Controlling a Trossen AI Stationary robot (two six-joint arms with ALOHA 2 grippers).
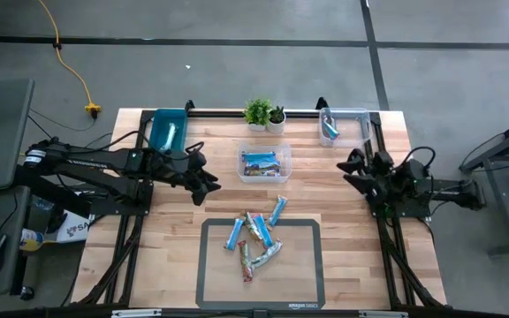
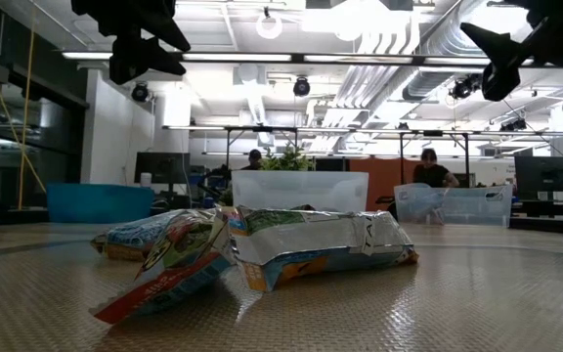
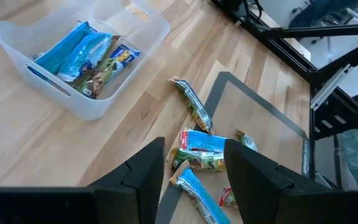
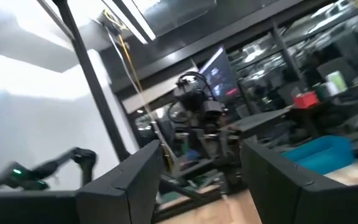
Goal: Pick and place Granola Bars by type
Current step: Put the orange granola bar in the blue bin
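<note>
1. Several granola bars point(image 1: 256, 237) lie in a loose heap at the mat's point(image 1: 215, 287) far edge, toward the table's point(image 1: 360, 265) near edge; one blue bar point(image 1: 277, 210) sits on bare wood just past the mat.
2. I see more bars in three bins: a clear middle bin point(image 1: 265, 163), a teal bin point(image 1: 167, 130) near the far left corner, and a clear bin point(image 1: 343, 126) near the far right corner.
3. My left gripper point(image 1: 203, 180) hangs above the table's left side, fingers point(image 3: 143, 171) apart, holding nothing.
4. My right gripper point(image 1: 352, 170) hovers over the right edge, fingers point(image 4: 129, 174) apart and empty.
5. Two small plants point(image 1: 263, 115) stand at the far edge.
</note>
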